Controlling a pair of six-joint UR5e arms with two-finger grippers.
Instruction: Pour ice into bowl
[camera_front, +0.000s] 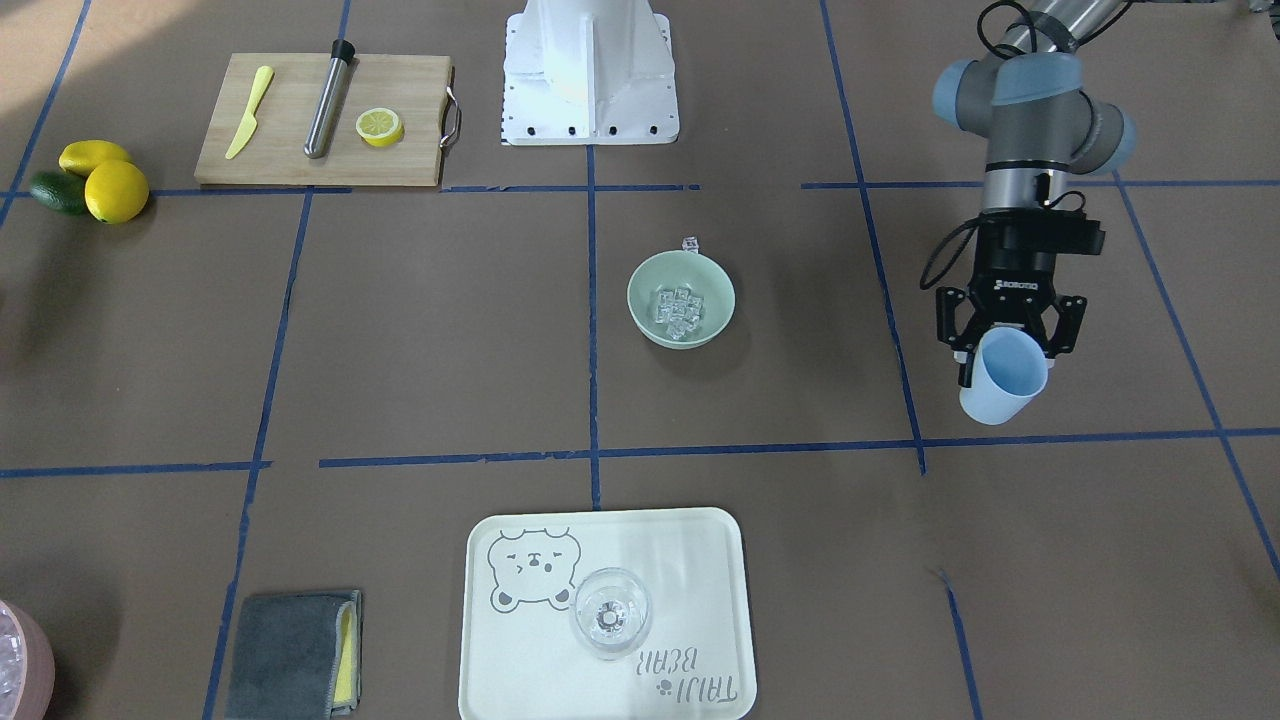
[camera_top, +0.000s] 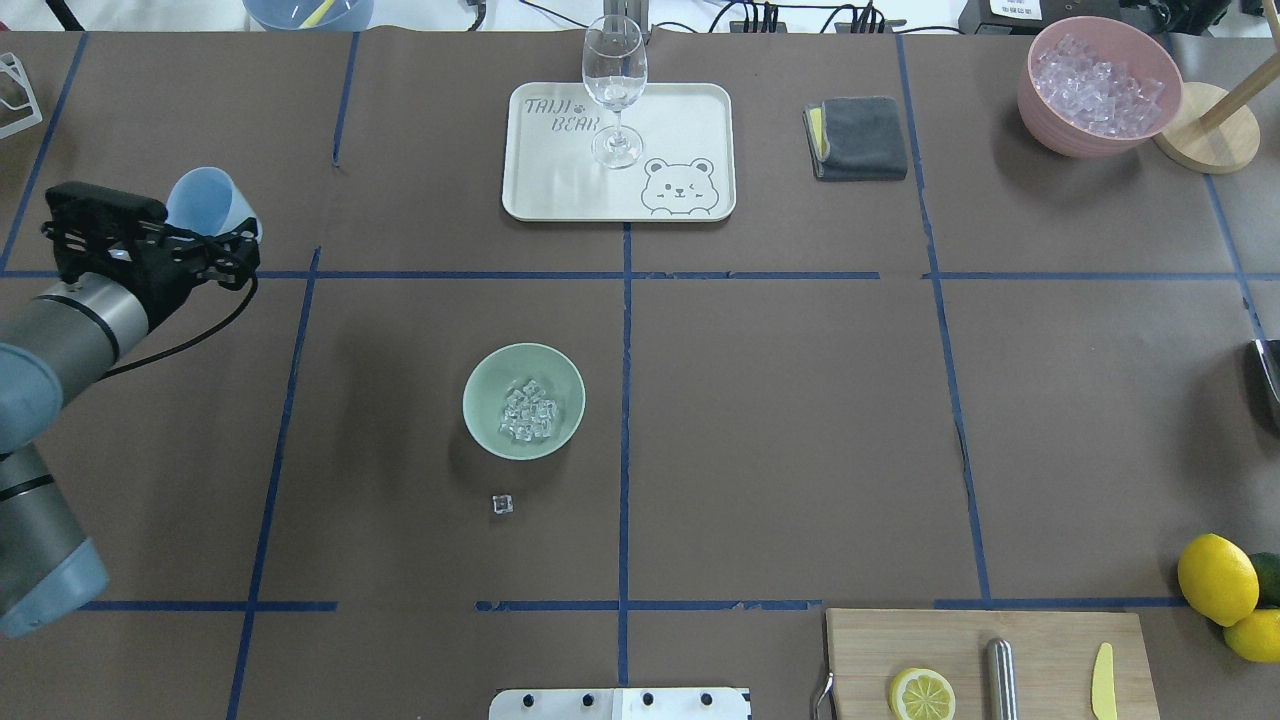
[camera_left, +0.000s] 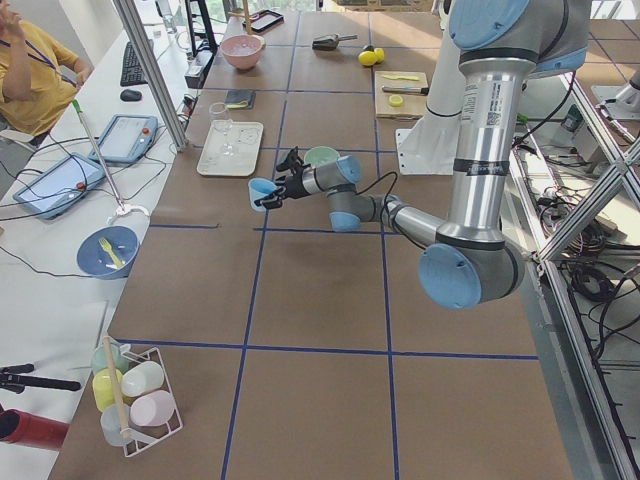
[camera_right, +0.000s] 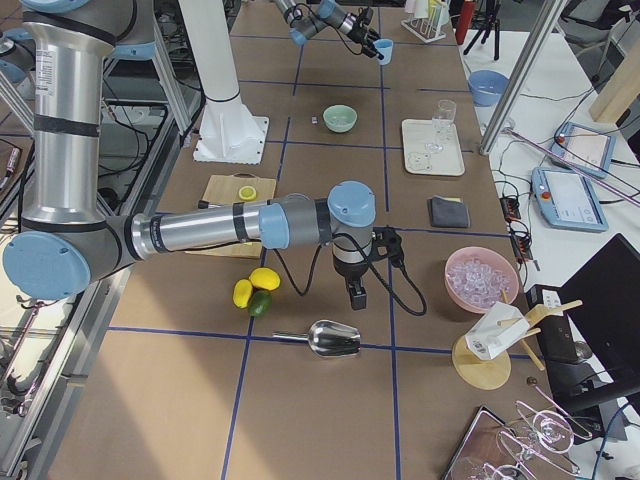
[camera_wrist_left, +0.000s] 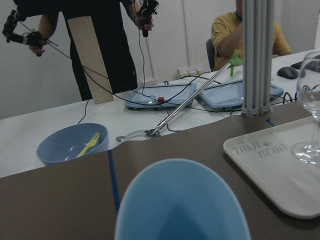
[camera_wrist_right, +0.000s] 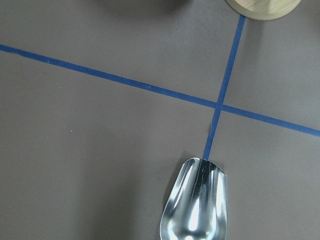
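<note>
Ice (camera_front: 680, 308) lies in the bowl (camera_front: 645, 320); left gripper (camera_front: 1005, 350), clasping the cup (camera_front: 1003, 388), should set it down upright; right gripper (camera_right: 355, 295): cannot tell.

Taking 12 o'clock as straight away from me: from the bowl (camera_top: 480, 402), the counter (camera_top: 780, 420) is bare out to 9 and 10 o'clock, where my left hand (camera_front: 1008, 345) grips the cup (camera_front: 1003, 385), well apart. The stretch toward 3 is open too. A loose ice cube (camera_top: 502, 504) lies near the bowl at 6. The tray (camera_top: 690, 110) sits around 12 to 1, and its tall glass (camera_top: 614, 75) is the highest thing to clear. The cloth (camera_top: 860, 137) and tub (camera_top: 1095, 85) stand at 2, the board (camera_top: 1040, 640) at 4. My right hand (camera_right: 355, 297) hangs beside the scoop (camera_wrist_right: 197, 205), roughly between the tub and the lemons (camera_top: 1215, 578).
</note>
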